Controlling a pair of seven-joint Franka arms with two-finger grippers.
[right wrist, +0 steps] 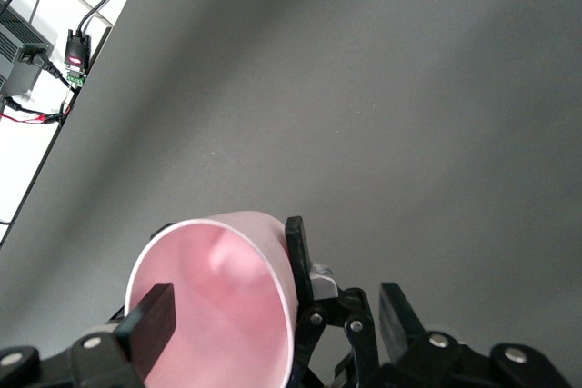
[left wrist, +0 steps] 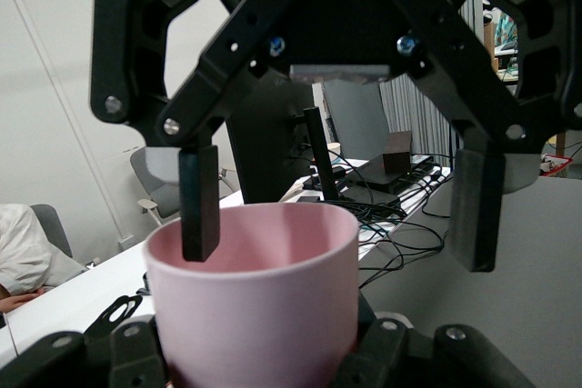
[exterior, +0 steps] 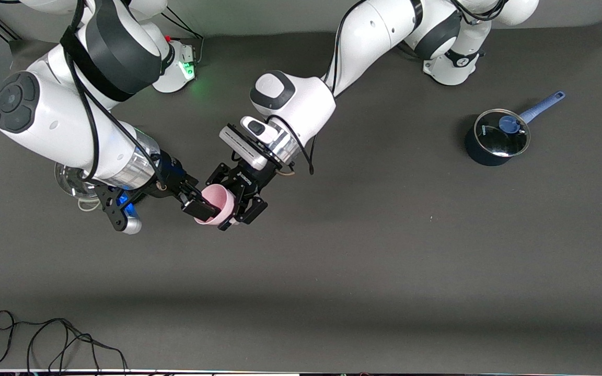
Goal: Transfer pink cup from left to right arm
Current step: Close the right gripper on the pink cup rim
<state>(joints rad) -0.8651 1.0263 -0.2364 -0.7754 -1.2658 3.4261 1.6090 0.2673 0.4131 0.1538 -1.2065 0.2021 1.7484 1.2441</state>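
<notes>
The pink cup [exterior: 216, 204] hangs above the dark table, about upright with its mouth toward the right arm. My left gripper [exterior: 234, 200] is shut on the cup's base end; in the left wrist view the cup [left wrist: 255, 302] fills the space over my left gripper [left wrist: 264, 365]. My right gripper [exterior: 200, 207] is open at the cup's mouth. One of its fingers [left wrist: 198, 204] is inside the rim and the other [left wrist: 477, 211] stands outside the wall, apart from it. The right wrist view looks into the cup [right wrist: 218, 315], with my right gripper [right wrist: 273, 317] astride its rim.
A dark blue saucepan [exterior: 495, 140] with a glass lid and a blue handle stands toward the left arm's end of the table. A glass vessel [exterior: 68, 181] shows partly under the right arm. A black cable [exterior: 45, 339] lies near the table's front edge.
</notes>
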